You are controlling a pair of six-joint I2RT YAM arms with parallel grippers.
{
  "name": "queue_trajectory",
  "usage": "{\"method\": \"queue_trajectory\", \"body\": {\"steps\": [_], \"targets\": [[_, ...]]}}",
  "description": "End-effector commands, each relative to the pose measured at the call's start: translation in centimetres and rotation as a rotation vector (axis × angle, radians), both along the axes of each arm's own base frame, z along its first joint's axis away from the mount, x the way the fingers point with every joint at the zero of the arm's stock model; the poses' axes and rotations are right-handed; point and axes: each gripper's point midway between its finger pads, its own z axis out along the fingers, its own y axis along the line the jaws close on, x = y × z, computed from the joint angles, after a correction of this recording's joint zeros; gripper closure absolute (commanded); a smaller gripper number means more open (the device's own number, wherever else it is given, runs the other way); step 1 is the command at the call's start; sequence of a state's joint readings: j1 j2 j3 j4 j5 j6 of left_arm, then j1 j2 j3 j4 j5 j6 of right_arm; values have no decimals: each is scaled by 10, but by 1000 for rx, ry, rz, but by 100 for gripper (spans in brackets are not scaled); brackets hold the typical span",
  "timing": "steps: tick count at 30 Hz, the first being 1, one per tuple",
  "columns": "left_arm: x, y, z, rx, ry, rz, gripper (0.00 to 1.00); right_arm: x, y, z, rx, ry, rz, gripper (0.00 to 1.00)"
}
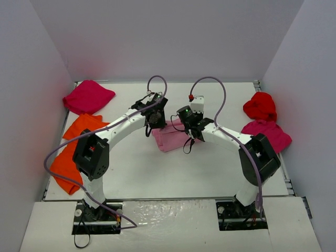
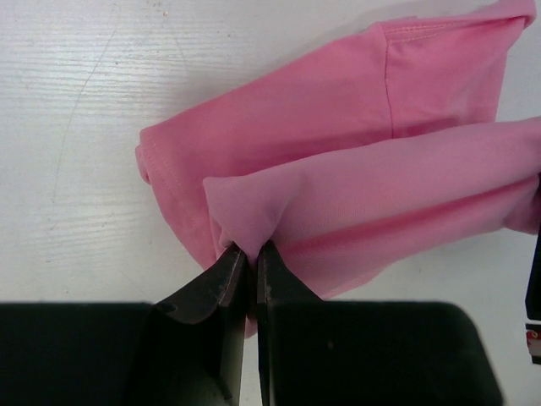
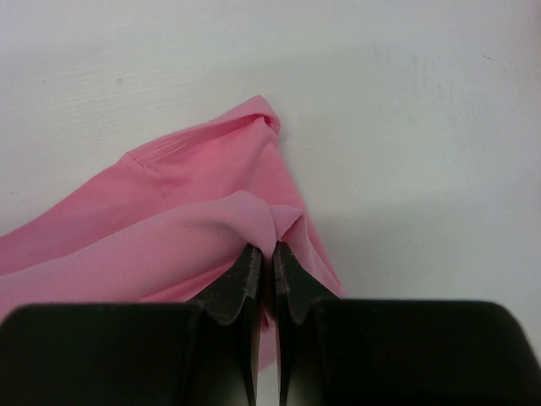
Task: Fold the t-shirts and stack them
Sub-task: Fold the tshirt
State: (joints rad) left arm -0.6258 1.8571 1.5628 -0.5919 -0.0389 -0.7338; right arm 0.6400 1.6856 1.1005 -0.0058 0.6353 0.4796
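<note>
The light pink t-shirt (image 1: pixel 170 137) lies partly folded at the middle of the desk (image 1: pixel 173 173), its long axis running left to right. The left hand (image 2: pixel 251 252) pinches a fold at its left end, and the right hand (image 3: pixel 265 251) pinches its right end.

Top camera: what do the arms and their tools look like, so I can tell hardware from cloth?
The left arm and right arm have white links and bulky black joint housings; a purple cable loops along each. A small green light sits near the right wrist. The left tool and right tool each have two matte black fingers tapering to wedges.
</note>
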Motion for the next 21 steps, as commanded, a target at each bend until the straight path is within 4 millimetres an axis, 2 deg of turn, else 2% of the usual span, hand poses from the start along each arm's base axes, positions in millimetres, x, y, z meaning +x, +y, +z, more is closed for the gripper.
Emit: {"method": "queue_trajectory", "body": {"steps": [1, 7, 11, 12, 14, 17, 19, 20, 21], "targets": [[14, 21, 16, 44, -37, 31, 100, 26, -21, 20, -37, -70, -74, 96], [16, 17, 7, 25, -31, 28, 100, 36, -19, 14, -38, -81, -105, 79], [13, 11, -2, -20, -26, 35, 100, 46, -18, 12, -53, -82, -107, 54], [13, 10, -5, -25, -25, 35, 95, 49, -17, 13, -48, -85, -105, 51], [14, 9, -5, -38, -35, 37, 77, 52, -16, 19, -27, -97, -101, 49], [14, 11, -2, -39, -58, 45, 46, 52, -8, 34, 27, -116, -69, 47], [16, 14, 8, -39, -90, 54, 18, 49, -1, 37, 64, -109, -29, 48], [17, 17, 13, -35, -108, 56, 13, 47, 4, 41, 89, -108, -3, 48], [18, 18, 16, -33, -121, 56, 10, 43, 5, 43, 103, -105, 4, 54]]}}
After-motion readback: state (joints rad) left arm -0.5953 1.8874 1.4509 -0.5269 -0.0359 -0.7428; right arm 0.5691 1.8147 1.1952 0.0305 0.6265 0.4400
